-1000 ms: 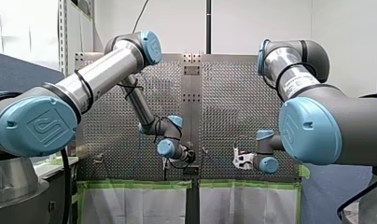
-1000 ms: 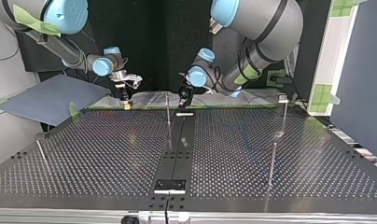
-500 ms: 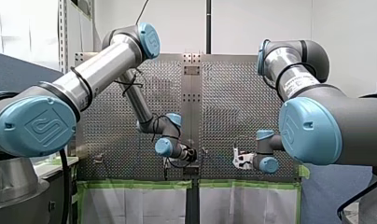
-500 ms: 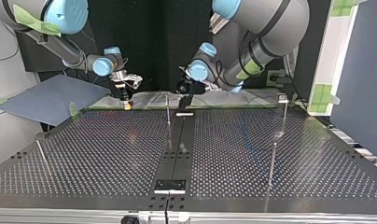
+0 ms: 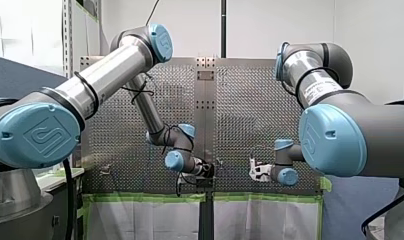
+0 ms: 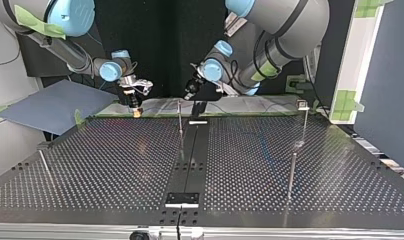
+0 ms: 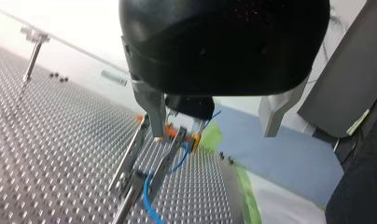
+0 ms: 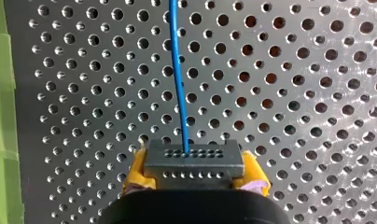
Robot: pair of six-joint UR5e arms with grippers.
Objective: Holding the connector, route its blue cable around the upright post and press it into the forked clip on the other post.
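Connector (image 8: 194, 158) sat clamped between my right gripper's (image 8: 194, 171) yellow pads (image 8: 134, 169), its blue cable (image 8: 178, 79) running straight ahead. My left gripper (image 7: 211, 133) hung spread apart, empty. Routing seemed under way; next, pressing the cable into the forked clip (image 6: 179, 117).

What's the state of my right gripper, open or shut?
Shut on the connector: my right gripper's yellow pads press both its sides.

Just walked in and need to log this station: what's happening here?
My right end effector is shut on the connector, and the blue cable runs from it across the perforated table. My left end effector hangs open near the post with the forked clip, holding nothing.
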